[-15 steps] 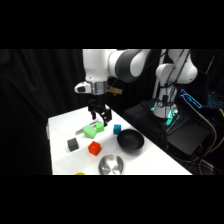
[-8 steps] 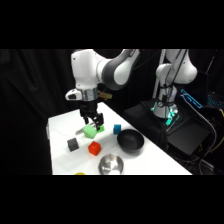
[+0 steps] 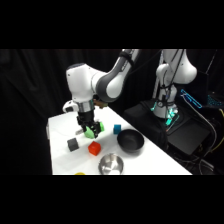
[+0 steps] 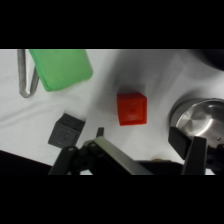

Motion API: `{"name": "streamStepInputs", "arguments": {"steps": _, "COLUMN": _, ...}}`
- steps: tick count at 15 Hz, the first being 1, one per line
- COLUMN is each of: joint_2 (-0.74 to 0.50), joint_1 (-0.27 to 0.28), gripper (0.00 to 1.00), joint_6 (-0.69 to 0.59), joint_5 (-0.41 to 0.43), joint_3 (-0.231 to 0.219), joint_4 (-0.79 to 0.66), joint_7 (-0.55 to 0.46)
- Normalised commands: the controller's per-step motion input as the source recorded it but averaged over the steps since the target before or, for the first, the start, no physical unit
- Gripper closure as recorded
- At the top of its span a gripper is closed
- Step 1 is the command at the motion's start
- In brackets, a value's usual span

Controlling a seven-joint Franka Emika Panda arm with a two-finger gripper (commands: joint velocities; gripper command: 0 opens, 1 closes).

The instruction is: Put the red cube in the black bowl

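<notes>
one red cube (image 4: pixel 132 108) on table | end effector (image 3: pixel 85 131) open, empty, above it

The red cube (image 3: pixel 94 148) (image 4: pixel 132 108) sits flat on the white table, free and untouched. The black bowl (image 3: pixel 130 140), round, matte and upright, stands near it, apart.

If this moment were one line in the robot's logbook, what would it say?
phase: approach | gripper: open, above table, holding nothing | red cube: on table, untouched | black bowl: empty
</notes>
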Motion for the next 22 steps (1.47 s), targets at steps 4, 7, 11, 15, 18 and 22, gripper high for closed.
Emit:
{"name": "streamStepInputs", "arguments": {"steps": 4, "joint_2": 0.22, "joint_1": -0.085, "gripper": 0.0, "joint_6": 0.13, "joint_5": -0.096, "joint_3": 0.084, "joint_4": 0.2, "joint_7": -0.17}}
{"name": "streamStepInputs", "arguments": {"steps": 7, "joint_2": 0.2, "joint_1": -0.087, "gripper": 0.0, "joint_6": 0.15, "joint_5": -0.096, "joint_3": 0.101, "joint_4": 0.17, "joint_7": -0.16}}
{"name": "streamStepInputs", "arguments": {"steps": 11, "joint_2": 0.17, "joint_1": -0.061, "gripper": 0.0, "joint_6": 0.16, "joint_5": -0.159, "joint_3": 0.07, "joint_4": 0.18, "joint_7": -0.12}}
{"name": "streamStepInputs", "arguments": {"steps": 15, "joint_2": 0.13, "joint_1": -0.054, "gripper": 0.0, "joint_6": 0.15, "joint_5": -0.173, "joint_3": 0.038, "joint_4": 0.14, "joint_7": -0.1}}
{"name": "streamStepInputs", "arguments": {"steps": 18, "joint_2": 0.11, "joint_1": -0.07, "gripper": 0.0, "joint_6": 0.12, "joint_5": -0.109, "joint_3": 0.064, "joint_4": 0.08, "joint_7": -0.08}}
{"name": "streamStepInputs", "arguments": {"steps": 22, "joint_2": 0.06, "joint_1": -0.079, "gripper": 0.0, "joint_6": 0.12, "joint_5": -0.067, "joint_3": 0.091, "joint_4": 0.01, "joint_7": -0.06}}
